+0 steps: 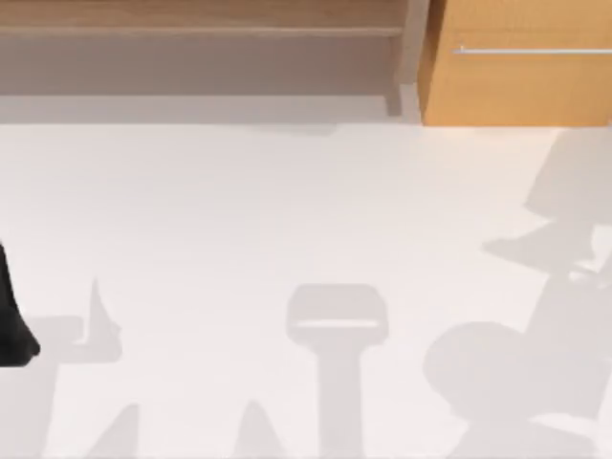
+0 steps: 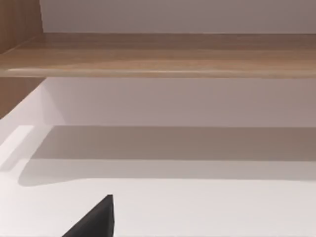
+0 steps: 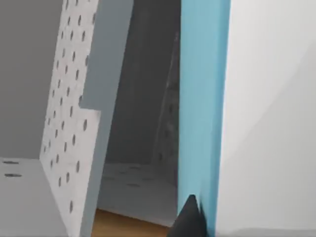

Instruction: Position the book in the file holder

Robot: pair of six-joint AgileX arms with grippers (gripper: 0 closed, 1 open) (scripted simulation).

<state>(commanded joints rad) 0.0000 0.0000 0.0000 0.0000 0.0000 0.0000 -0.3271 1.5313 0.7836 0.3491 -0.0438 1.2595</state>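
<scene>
Book (image 3: 205, 108), blue edge, beside perforated file holder (image 3: 74, 123)

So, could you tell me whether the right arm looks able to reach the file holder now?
Probably yes: the holder has its open slot right beside the blue edge of the book, with nothing between them. The left arm sits parked at the left edge of the table.

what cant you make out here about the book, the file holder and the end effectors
- Book: the right wrist view cuts off its outline at the picture edges, so whether it sits inside the file holder cannot be told.
- Left end effector: cut off by the top view's left edge.
- Right end effector: cut off at the right wrist view's edge; its grip cannot be told.
</scene>
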